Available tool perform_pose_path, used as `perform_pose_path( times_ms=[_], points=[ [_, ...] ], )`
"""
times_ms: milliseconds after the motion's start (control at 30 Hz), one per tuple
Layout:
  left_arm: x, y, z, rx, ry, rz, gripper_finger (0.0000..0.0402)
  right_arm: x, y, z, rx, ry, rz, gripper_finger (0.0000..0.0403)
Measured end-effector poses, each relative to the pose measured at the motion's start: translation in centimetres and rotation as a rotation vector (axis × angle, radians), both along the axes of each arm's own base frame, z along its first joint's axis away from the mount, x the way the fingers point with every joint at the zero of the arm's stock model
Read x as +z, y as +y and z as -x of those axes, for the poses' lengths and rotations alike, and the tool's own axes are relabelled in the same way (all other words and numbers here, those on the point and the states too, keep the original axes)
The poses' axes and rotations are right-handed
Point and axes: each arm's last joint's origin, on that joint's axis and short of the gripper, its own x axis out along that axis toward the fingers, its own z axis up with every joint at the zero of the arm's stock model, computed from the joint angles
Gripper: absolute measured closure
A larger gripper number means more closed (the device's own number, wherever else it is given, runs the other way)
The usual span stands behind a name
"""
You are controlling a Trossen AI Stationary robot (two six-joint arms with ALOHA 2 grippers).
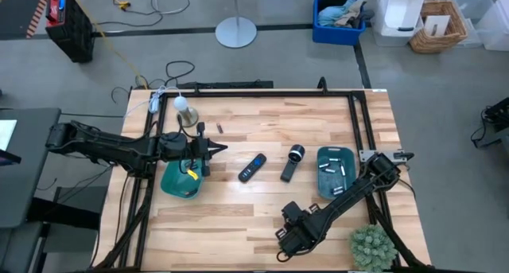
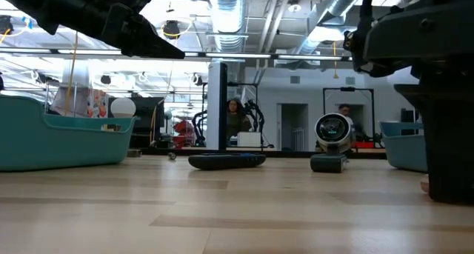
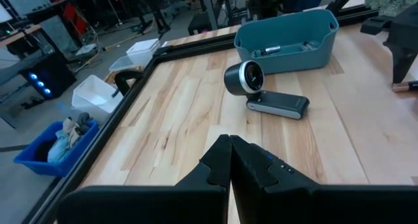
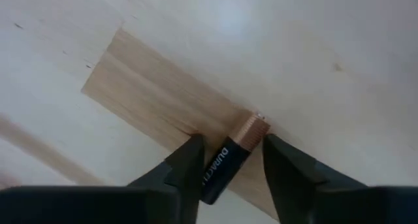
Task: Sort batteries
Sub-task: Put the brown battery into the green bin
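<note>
My right gripper (image 1: 285, 243) points down at the table near its near edge. In the right wrist view a black and copper battery (image 4: 225, 165) lies on the wood, slanted between the open fingers. My left gripper (image 1: 219, 149) hovers shut and empty above the far right rim of the left teal tray (image 1: 171, 181). The right teal tray (image 1: 320, 165) holds several batteries (image 1: 334, 168). One more small battery (image 1: 220, 128) lies alone on the far part of the table. My right gripper comes from above with one finger (image 4: 186, 165) on each side of the battery, which lies flat on the table. The battery's copper end (image 4: 253, 128) sits near the other fingertip. Whether the fingers touch it, I cannot tell.
A flat black remote (image 1: 252, 167) and a black flashlight (image 1: 293, 163) with a round head lie mid-table between the trays. A white bulb-like object (image 1: 184, 106) stands at the far left. A green plant (image 1: 372, 245) sits at the near right corner. A black frame rail (image 1: 262, 94) borders the table.
</note>
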Motion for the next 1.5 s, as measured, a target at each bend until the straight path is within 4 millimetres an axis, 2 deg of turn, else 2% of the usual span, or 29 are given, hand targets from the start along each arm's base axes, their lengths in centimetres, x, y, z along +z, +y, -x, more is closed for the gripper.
perform_pose_path(
  times_ms=[200, 333, 700, 867, 1000, 1267, 1500],
  points=[
    [0.0, 0.0, 0.0, 0.000, 0.000, -0.001, 0.0401, -0.1, -0.1, -0.1, 0.004, 0.002, 0.001, 0.0299],
    [0.0, 0.0, 0.0, 0.000, 0.001, -0.001, 0.0401, -0.2, -0.3, -0.2, 0.011, 0.006, -0.002, 0.0324],
    [0.0, 0.0, 0.0, 0.000, 0.002, -0.002, 0.0401, 0.0, -0.6, -0.6, 0.043, -0.010, 0.012, 0.0337],
    [-0.1, 0.0, 0.0, 0.000, 0.010, -0.002, 0.0401, 0.7, -0.8, -0.6, 0.090, -0.039, 0.033, 0.0337],
    [-0.1, 0.0, 0.0, -0.003, 0.016, -0.011, 0.0401, 1.7, -1.1, -1.1, 0.119, -0.128, 0.087, 0.0338],
    [0.0, 0.0, 0.1, 0.008, 0.009, -0.002, 0.0401, 2.5, -3.3, -3.6, 0.275, -0.206, 0.129, 0.0338],
    [2.0, 0.1, 1.7, 0.042, -0.118, 0.044, 0.0401, 3.4, -8.7, -8.3, 0.465, -0.336, 0.228, 0.0338]
  ],
)
